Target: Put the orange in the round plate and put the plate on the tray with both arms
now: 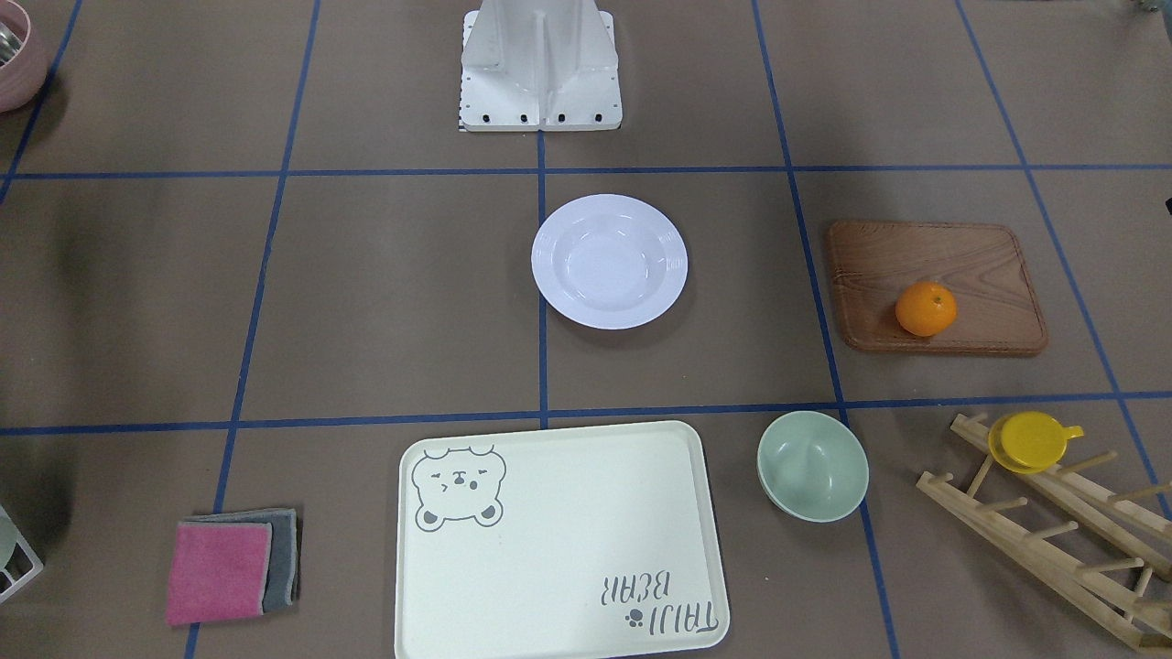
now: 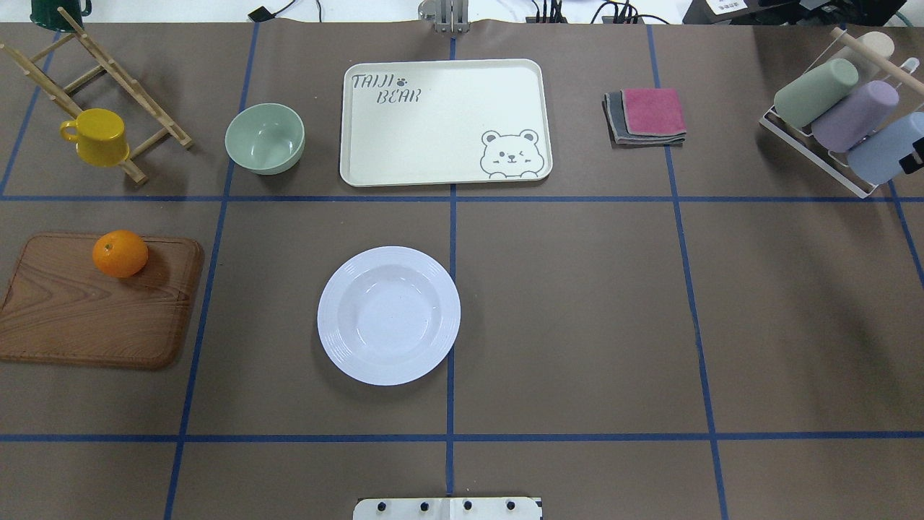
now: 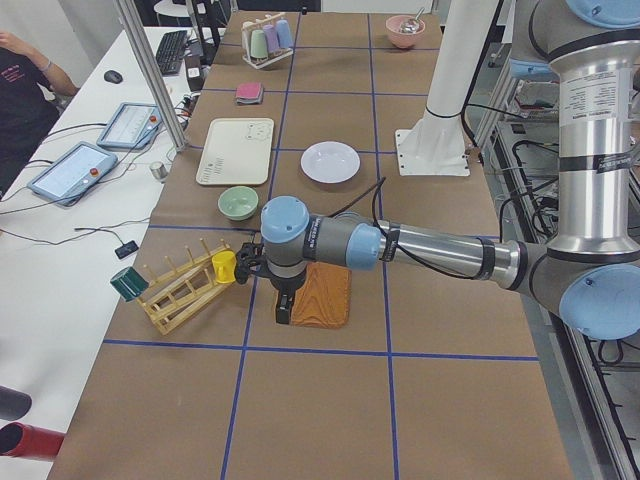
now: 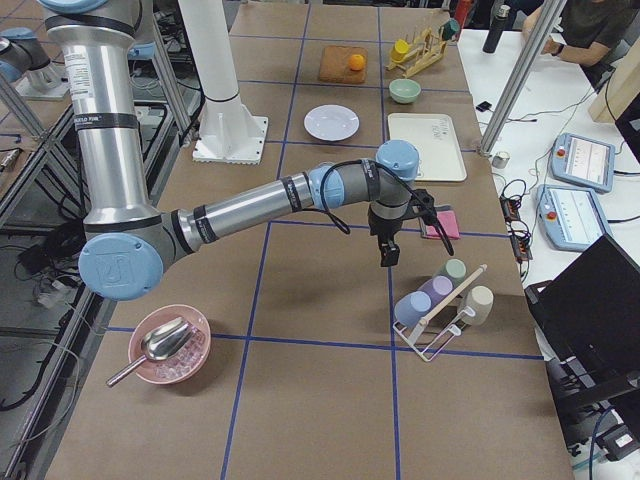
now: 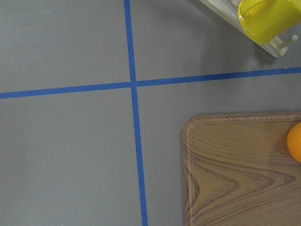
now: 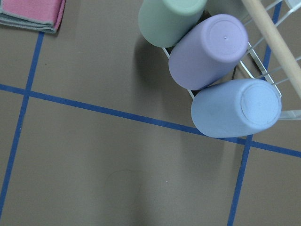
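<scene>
- Overhead exterior view: the orange (image 2: 120, 253) sits on the board (image 2: 94, 310), close to its far edge, at the left end of the table.
- The plate (image 2: 388, 315) lies on the table near the middle, well apart from the orange.
- The tray (image 2: 440, 123) lies beyond the plate and apart from it. The bowl (image 2: 265, 137) stands near the tray's left end.
- The left gripper (image 3: 284, 305) hangs pointing down over the outer end of the board. It shows only from the side, so I cannot tell whether it is released or clenched.
- The left wrist view looks down on a corner of the board, with the orange at the picture's right edge.
- The right gripper (image 4: 388, 252) hangs over bare table between the cloth (image 4: 440, 222) and the cups (image 4: 440, 295). I cannot tell its state either.
</scene>
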`<state>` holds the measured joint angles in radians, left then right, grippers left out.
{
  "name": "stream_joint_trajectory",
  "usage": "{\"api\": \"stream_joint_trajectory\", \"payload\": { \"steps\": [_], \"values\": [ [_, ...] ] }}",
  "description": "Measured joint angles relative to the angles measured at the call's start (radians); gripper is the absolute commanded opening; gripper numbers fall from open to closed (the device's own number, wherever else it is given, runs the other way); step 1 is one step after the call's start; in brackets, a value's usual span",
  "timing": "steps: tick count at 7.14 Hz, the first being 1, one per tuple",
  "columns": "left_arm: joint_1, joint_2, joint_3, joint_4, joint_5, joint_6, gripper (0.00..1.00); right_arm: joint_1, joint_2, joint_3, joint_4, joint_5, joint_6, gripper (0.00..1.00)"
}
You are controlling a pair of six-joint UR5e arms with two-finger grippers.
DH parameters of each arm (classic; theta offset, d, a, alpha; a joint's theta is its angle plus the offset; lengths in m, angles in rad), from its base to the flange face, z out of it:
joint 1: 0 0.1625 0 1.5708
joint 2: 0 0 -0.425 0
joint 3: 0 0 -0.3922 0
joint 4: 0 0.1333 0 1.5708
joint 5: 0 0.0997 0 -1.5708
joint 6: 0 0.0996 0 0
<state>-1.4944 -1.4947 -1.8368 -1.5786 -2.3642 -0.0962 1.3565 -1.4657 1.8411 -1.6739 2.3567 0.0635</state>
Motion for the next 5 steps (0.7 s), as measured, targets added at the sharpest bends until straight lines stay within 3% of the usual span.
{"api": "stream_joint_trajectory", "payload": {
  "steps": [2, 5],
  "values": [
    [0.103, -0.060, -0.009, -0.040, 0.002, -0.195, 0.98, -0.088, 0.021, 0.058, 0.046, 0.123, 0.153, 1.00],
    [0.260, -0.108, -0.005, -0.124, 0.027, -0.431, 0.98, -0.258, 0.082, 0.091, 0.175, 0.220, 0.423, 1.00]
  ]
}}
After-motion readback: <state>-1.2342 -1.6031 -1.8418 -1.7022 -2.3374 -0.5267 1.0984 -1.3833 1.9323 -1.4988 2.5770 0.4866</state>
